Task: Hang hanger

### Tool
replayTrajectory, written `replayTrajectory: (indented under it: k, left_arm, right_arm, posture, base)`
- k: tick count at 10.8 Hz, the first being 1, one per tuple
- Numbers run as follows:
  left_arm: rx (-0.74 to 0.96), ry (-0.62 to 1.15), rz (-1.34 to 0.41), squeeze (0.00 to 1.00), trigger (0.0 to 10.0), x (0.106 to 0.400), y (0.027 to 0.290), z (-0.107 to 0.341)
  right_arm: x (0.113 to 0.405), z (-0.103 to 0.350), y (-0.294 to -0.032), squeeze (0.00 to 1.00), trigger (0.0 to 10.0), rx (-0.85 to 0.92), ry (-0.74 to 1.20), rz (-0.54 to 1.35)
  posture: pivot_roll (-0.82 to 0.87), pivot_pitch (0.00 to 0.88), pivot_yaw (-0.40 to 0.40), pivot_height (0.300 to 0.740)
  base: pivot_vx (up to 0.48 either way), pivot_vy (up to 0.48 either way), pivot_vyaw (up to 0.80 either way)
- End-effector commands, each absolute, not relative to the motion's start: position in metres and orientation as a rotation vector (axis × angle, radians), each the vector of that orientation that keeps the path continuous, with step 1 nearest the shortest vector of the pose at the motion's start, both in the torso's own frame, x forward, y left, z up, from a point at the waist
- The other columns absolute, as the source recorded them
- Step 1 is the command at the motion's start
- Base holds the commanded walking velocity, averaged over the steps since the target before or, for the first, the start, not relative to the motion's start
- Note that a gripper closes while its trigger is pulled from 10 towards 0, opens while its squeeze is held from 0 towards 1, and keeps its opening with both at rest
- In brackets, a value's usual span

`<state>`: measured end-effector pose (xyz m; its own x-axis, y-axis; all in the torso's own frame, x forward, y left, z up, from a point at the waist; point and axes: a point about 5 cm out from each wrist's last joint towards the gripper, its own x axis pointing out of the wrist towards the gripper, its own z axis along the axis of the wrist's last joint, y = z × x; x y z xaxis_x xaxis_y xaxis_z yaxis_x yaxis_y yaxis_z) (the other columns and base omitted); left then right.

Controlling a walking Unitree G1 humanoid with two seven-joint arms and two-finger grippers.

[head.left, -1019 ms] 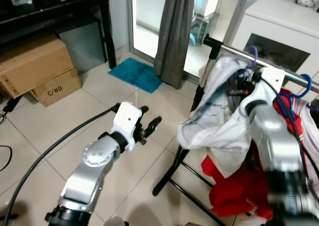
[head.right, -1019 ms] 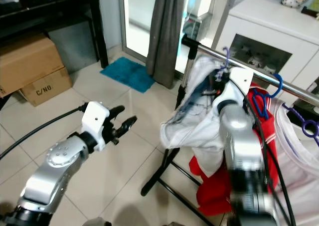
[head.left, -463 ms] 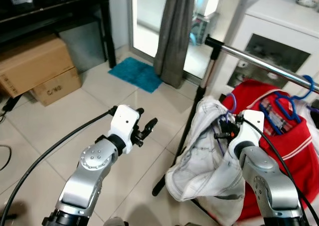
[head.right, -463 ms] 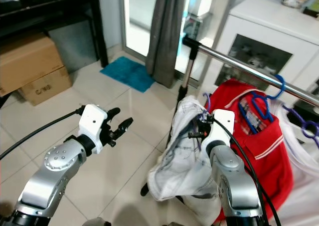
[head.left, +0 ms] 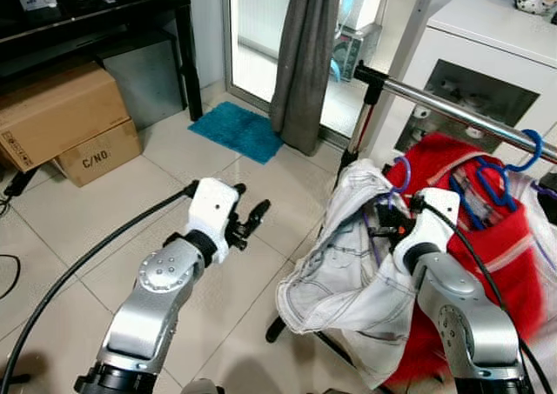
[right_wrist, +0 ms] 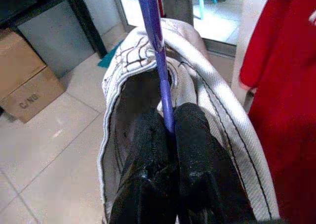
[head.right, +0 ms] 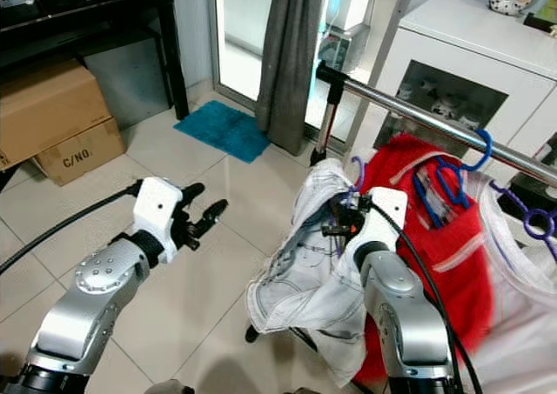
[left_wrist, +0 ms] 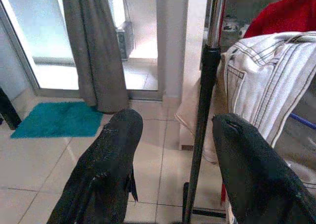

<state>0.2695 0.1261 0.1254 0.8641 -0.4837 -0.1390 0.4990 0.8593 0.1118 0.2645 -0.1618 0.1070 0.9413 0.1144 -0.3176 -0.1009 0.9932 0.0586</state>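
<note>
Expect the purple hanger (right_wrist: 159, 51) to feel thin, stiff and a little slick, while the white garment (head.left: 348, 272) draped over it is soft and floppy and will likely swing and drag the load to one side as you lift; it looks light overall, but the cloth bulk can snag on the neighbours. Your right hand (right_wrist: 169, 130) is pinched tight on the hanger's neck, just under the hook, which is the sensible place to hold, since it leaves the hook (head.left: 399, 173) free to catch the rail. The hanger is a slim purple rod, its hook curving up above the collar of a white, dark-stitched garment that hangs in loose folds. It sits below the chrome rail (head.left: 461, 110), in front of a red garment (head.left: 487, 237) already hung on a blue hanger (head.left: 527, 150). Your left hand (head.left: 246, 222) hovers over the tiled floor (head.left: 130, 203), well apart from the rack, fingers spread wide and holding nothing
</note>
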Motion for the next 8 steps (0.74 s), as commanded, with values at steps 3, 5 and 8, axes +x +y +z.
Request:
replayTrajectory:
  k: [3, 5, 8]
  left_arm:
    - [0.154, 0.098, -0.596, 0.00, 10.0, 0.270, 0.121, 0.129]
    - [0.267, 0.202, -0.779, 0.00, 10.0, 0.254, 0.120, 0.114]
    - [0.343, 0.213, -0.831, 0.00, 10.0, 0.261, 0.116, 0.111]
  right_arm:
    - [0.266, 0.125, -0.166, 0.00, 0.0, -0.048, 0.284, 0.321]
    - [0.257, 0.124, -0.189, 0.00, 0.0, -0.284, 0.393, 0.450]
    - [0.251, 0.126, -0.214, 0.00, 0.0, -0.455, 0.479, 0.498]
  posture:
    - [0.02, 0.000, -0.057, 0.740]
    - [0.02, 0.000, -0.059, 0.740]
    - [0.01, 0.000, -0.052, 0.740]
  base:
    - [0.000, 0.000, 0.00]
    - [0.000, 0.000, 0.00]
    - [0.000, 0.000, 0.00]
